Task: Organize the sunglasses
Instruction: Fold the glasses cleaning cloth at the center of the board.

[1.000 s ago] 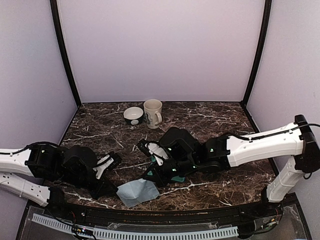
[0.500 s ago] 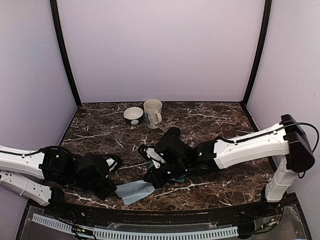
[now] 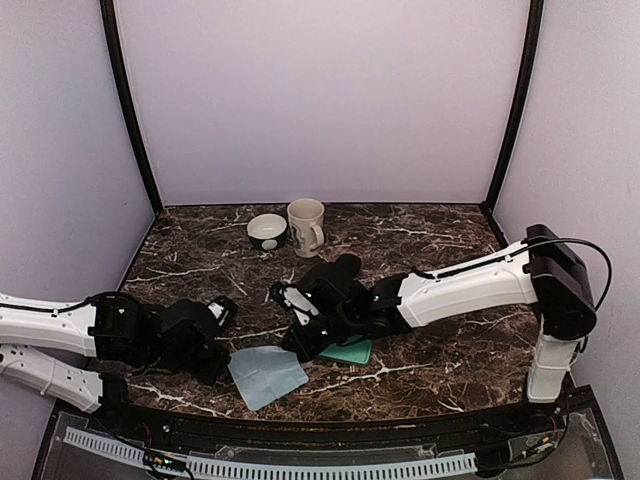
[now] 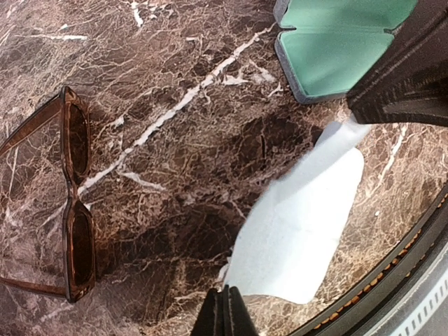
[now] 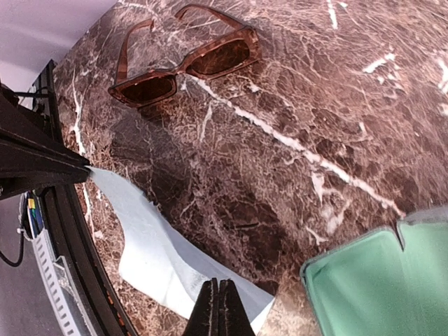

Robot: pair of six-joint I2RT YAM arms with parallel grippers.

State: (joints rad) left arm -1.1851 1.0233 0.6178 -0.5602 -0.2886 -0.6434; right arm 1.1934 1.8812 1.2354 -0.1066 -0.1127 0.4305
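A brownish pair of sunglasses (image 4: 75,234) lies open on the marble, lenses down and arms spread; the right wrist view has the same sunglasses (image 5: 183,68) at its top. In the top view I cannot make them out between the arms. A pale blue cloth (image 3: 267,372) hangs stretched between both grippers, just above the table. My left gripper (image 4: 225,306) is shut on one corner, and my right gripper (image 5: 219,302) is shut on the opposite edge. An open grey-blue case with green lining (image 3: 348,352) lies just right of the cloth.
A cream mug (image 3: 306,227) and a small black-and-white bowl (image 3: 267,231) stand at the back of the table. The black front rail (image 3: 330,425) runs close below the cloth. Both forearms reach in low from the table's sides.
The right gripper has come down, uncovering the green-lined case. The left arm has also come down. The cloth, crumpled before, now lies spread out between the two grippers.
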